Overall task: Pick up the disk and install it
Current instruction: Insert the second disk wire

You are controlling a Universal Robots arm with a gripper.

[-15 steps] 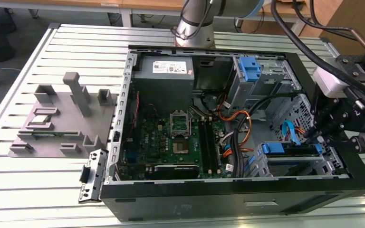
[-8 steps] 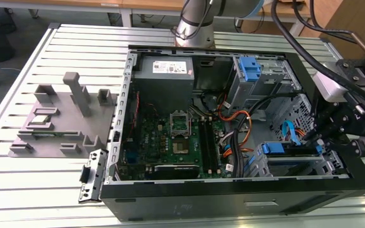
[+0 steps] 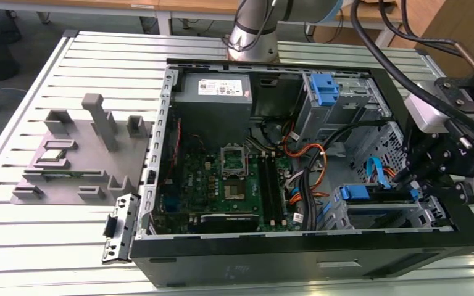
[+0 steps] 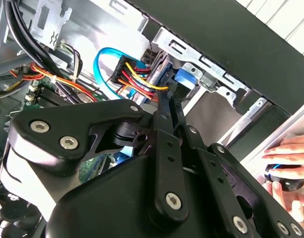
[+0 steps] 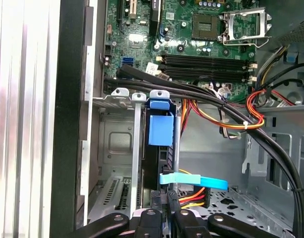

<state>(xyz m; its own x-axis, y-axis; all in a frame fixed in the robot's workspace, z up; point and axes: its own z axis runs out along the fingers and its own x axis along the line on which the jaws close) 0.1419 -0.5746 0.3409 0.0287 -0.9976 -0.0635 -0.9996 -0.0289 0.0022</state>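
A: Exterior view, quick: end effector (image 3: 414, 185) at lower right of frame, inside the open computer case (image 3: 303, 259), right at the drive cage (image 3: 402, 216).

B: Disk?

A: Disk (image 5: 159, 153) stands on edge in a cage slot, blue rail tab (image 5: 160, 128) at its end; first wrist view, centre. Looks mostly seated, so install seems nearly done. Can't confirm it's latched.

B: Fingers?

A: Black fingers (image 5: 157, 218) narrowed close around the disk's rear edge by the cable connectors (image 4: 134, 74). Actual clamping, cannot tell.

B: Room?

A: Tight. Cage walls both sides, black cable bundle (image 5: 216, 106) crossing above, case rim just beside. A hand (image 4: 290, 168) rests on the counter (image 3: 56, 246) outside, second wrist view lower right.
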